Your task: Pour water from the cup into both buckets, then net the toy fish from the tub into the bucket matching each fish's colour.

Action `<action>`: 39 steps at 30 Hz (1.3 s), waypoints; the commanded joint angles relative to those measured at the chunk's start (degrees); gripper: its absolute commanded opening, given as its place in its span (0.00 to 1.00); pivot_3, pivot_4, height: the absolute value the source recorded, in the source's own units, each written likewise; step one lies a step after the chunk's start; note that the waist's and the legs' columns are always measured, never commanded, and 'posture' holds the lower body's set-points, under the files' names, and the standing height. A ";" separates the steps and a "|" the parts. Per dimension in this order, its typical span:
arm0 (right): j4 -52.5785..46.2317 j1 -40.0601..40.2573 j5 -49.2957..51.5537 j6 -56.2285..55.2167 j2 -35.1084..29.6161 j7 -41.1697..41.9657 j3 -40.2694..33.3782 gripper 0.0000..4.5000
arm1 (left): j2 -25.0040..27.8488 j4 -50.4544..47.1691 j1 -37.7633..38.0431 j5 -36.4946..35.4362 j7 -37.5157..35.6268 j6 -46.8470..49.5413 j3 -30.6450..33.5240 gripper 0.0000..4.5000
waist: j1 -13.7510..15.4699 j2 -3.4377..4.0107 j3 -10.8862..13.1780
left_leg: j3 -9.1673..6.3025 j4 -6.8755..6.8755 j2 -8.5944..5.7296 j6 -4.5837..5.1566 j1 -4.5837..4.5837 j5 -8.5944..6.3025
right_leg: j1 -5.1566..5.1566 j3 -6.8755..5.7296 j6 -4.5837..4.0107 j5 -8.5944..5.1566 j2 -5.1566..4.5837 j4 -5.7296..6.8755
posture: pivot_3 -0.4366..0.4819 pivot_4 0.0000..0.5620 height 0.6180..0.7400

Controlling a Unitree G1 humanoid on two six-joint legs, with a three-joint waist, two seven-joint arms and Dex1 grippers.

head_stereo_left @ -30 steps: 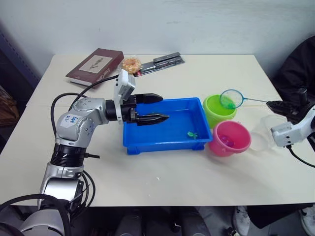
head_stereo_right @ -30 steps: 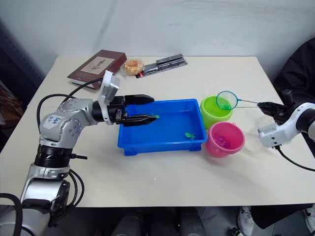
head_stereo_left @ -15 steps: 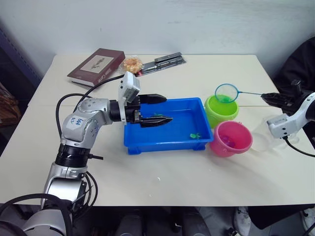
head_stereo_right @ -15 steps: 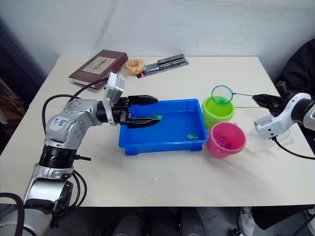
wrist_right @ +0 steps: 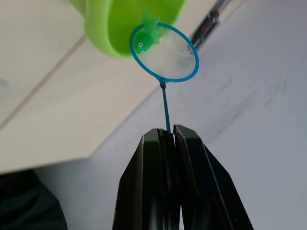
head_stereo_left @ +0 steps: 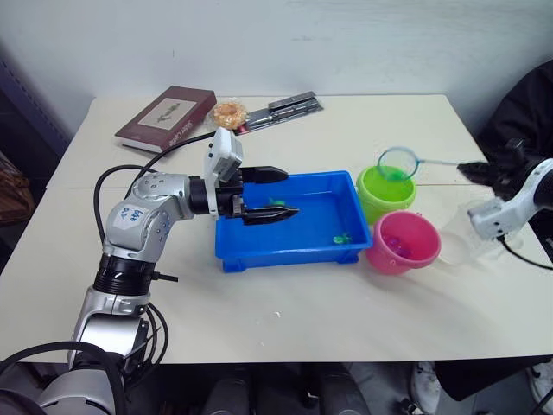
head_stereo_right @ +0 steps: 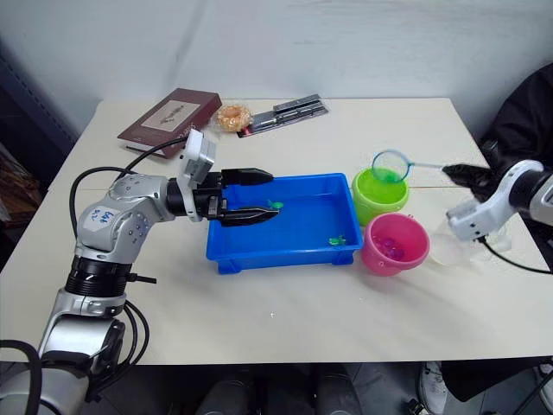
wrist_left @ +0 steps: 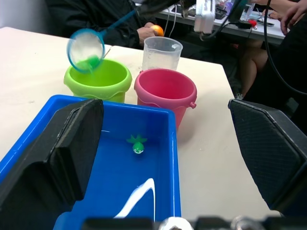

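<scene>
**Green fish in the net, held over the green pail**

The pale rectangular table had plenty of bare top along its near edge and on its left side. At the far edge lay a dark red book, a small orange packet and a dark flat case, well apart from the work.

The shallow bright blue plastic tub sat near the middle. Just beside its right end stood the lime green round pail, with the bright pink round pail in front of it; the two looked close enough to touch. Pink pieces lay inside the pink pail. The clear plastic measuring cup stood upright just beyond the pink pail, toward the right edge of the table.

The left gripper hung over the left half of the tub, its two black fingers spread wide with nothing between them. The right gripper was off the table's right side, its fingers pressed together on the thin handle of a small blue round hand net. The net's hoop hovered over the far rim of the green pail, and a tiny green toy fish sat in its mesh at the hoop's edge.

Another green toy fish lay on the tub floor near the right end, and a further green one near the left gripper.
</scene>
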 commanded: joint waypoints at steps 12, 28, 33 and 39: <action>3.75 -3.17 4.99 0.52 0.37 2.11 -1.18 0.00 | 0.13 1.72 -3.09 0.38 -0.75 -1.72 0.70 0.99 | -0.04 0.18 0.01 | 0.08 0.00 -0.13 0.10 0.00 0.05 | -0.02 0.03 0.06 0.03 0.01 0.02 | 0.48 0.27 1.00; 12.09 -24.98 15.25 -17.66 14.89 24.37 9.42 0.00 | 4.86 -4.50 5.22 3.60 -2.92 -1.61 -2.71 0.99 | -1.38 0.19 0.00 | 0.04 0.00 -0.03 0.04 0.01 0.02 | -0.03 0.06 0.03 0.04 -0.03 0.06 | 0.48 0.27 1.00; 18.59 -33.29 -1.19 -23.51 19.37 13.98 16.44 0.00 | 5.65 -7.66 6.80 2.50 -1.59 1.52 -2.06 0.99 | -1.15 0.19 0.00 | -0.05 -0.03 -0.05 0.05 -0.10 0.02 | -0.09 -0.02 0.01 0.03 -0.08 0.00 | 0.48 0.27 1.00; 22.14 -41.46 -18.97 -26.47 21.51 -2.51 26.96 0.00 | 6.81 -11.14 9.43 1.71 -0.50 3.26 -0.83 0.99 | -1.37 0.19 0.00 | -0.02 -0.05 -0.05 0.04 -0.15 0.02 | -0.17 0.00 -0.01 0.02 -0.08 0.02 | 0.48 0.27 1.00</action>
